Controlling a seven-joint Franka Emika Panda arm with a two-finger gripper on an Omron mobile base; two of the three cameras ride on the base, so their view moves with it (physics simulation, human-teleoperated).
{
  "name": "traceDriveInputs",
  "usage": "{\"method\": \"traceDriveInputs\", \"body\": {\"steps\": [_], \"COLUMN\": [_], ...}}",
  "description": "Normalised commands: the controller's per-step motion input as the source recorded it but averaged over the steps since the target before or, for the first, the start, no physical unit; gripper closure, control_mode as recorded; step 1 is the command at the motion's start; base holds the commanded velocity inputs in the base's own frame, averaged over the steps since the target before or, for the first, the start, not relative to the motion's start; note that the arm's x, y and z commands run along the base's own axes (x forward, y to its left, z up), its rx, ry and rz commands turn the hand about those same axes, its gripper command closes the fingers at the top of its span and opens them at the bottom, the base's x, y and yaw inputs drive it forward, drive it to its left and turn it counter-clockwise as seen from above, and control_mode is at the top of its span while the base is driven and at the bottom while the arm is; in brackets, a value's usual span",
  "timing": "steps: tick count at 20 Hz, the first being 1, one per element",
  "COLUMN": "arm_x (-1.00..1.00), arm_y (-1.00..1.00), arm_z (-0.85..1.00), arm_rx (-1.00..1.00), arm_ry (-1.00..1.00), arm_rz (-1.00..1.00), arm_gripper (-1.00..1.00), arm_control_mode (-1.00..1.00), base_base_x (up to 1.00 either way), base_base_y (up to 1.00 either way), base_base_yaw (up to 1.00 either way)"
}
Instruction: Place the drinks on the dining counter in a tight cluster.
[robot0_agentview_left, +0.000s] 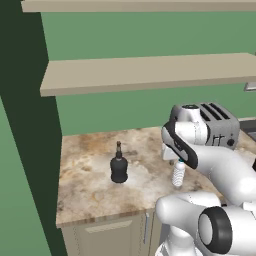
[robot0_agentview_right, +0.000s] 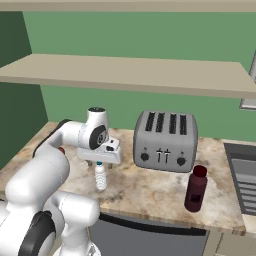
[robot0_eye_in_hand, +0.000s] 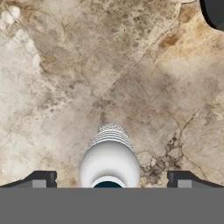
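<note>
Gripper (robot0_eye_in_hand: 109, 179): spread wide, one fingertip (robot0_eye_in_hand: 41, 178) at each lower corner of the hand view, nothing pinched.
Water bottle (robot0_agentview_right: 100, 176): upright on the marbled counter (robot0_agentview_left: 90, 165) under the wall shelves, lower centre-left of the right base view; blue cap at the bottom centre of the hand view.
Key relation: directly below the gripper, cap midway between the fingertips; long axis vertical, in line with the gripper's line of sight, so likely a straight descent to straddle the body, then a squeeze.
Black bottle (robot0_agentview_left: 119, 167): squat, thin neck, upright, centre-left of the left base view, well apart from the water bottle.
Maroon bottle (robot0_agentview_right: 195, 188): upright at lower right of the right base view, near the counter edge, just in front of the toaster (robot0_agentview_right: 165, 141).
Progress: judged early; all three drinks apart, none clustered.
</note>
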Motion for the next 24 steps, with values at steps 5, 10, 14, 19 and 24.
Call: {"method": "traceDriveInputs", "body": {"steps": [5, 10, 14, 19, 24], "arm_x": [0.0, 0.0, 0.0, 0.0, 0.0], "arm_y": [0.0, 0.0, 0.0, 0.0, 0.0], "arm_z": [-0.01, -0.07, -0.15, -0.04, 0.0], "arm_rx": [0.0, 0.0, 0.0, 0.0, 0.0], "arm_ry": [0.0, 0.0, 0.0, 0.0, 0.0], "arm_rz": [0.0, 0.0, 0.0, 0.0, 0.0], "arm_gripper": [-1.0, -1.0, -1.0, -1.0, -1.0], "arm_control_mode": [-1.0, -1.0, -1.0, -1.0, -1.0], "base_base_x": [0.0, 0.0, 0.0, 0.0, 0.0], "base_base_y": [0.0, 0.0, 0.0, 0.0, 0.0], "base_base_yaw": [0.0, 0.0, 0.0, 0.0, 0.0]}}
